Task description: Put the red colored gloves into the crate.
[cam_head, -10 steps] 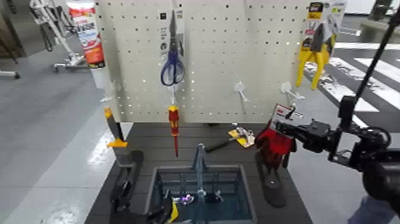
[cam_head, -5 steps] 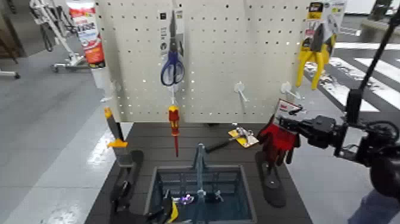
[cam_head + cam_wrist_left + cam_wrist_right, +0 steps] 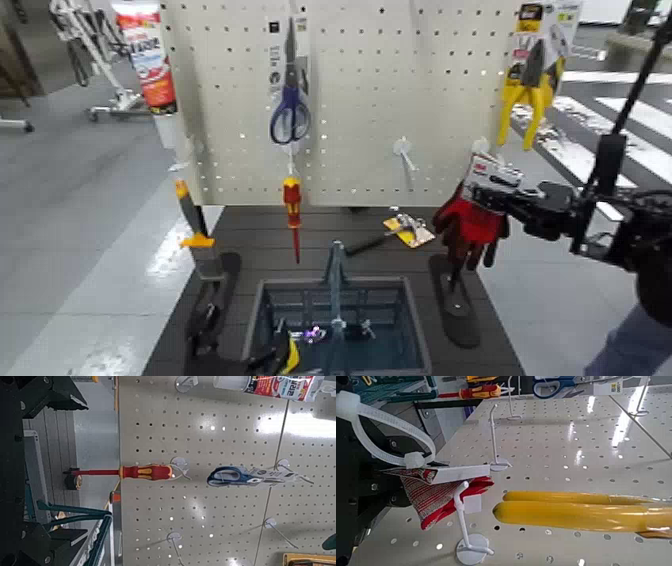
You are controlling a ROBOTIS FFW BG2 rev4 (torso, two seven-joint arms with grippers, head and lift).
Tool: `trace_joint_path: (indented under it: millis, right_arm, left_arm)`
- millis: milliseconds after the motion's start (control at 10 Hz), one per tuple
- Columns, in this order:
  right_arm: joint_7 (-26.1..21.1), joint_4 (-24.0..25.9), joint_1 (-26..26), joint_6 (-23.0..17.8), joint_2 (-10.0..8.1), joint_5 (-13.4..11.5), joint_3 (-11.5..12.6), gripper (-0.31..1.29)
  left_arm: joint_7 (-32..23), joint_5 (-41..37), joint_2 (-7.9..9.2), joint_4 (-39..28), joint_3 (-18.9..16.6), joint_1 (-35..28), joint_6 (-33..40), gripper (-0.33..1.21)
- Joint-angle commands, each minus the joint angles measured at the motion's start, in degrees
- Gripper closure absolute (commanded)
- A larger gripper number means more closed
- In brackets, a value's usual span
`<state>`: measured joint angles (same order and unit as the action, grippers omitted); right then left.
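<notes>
The red gloves [image 3: 467,226] hang from their white-and-red card [image 3: 491,173], off the right end of the pegboard. My right gripper [image 3: 503,198] is shut on the card and holds the pair in the air above the dark table's right side. In the right wrist view the gloves [image 3: 429,496] and card [image 3: 455,472] sit right by a white peg hook [image 3: 467,515]; I cannot tell whether they touch. The grey crate [image 3: 262,300] with its upright handle [image 3: 334,268] stands at the table's front middle. My left gripper [image 3: 205,322] rests parked beside the crate, open.
The pegboard [image 3: 400,80] carries blue scissors [image 3: 289,112], a red-handled screwdriver [image 3: 291,205], yellow pliers [image 3: 527,95] and a sealant tube [image 3: 147,55]. A small tool on a card [image 3: 398,232] lies behind the crate. A black stand [image 3: 455,300] is under the gloves.
My right gripper has carried the gloves a little to the right and slightly upward. The left arm and the crate have not moved.
</notes>
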<state>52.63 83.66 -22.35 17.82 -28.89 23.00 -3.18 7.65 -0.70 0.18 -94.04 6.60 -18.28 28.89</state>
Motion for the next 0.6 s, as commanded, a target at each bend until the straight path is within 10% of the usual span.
trace_joint_path:
  millis: [100,600]
  right_arm:
    - [-0.2,4.8,3.0,2.0,-0.03,0.2,1.0,1.17]
    - [-4.4,22.2,15.1,8.9,3.57,4.0,4.9,1.17]
  left_arm:
    - [0.0,-0.1,-6.24,0.0,-0.1,-0.1,0.0,0.17]
    - [-0.1,0.0,-6.33,0.0,0.1,-0.2,-0.2,0.17]
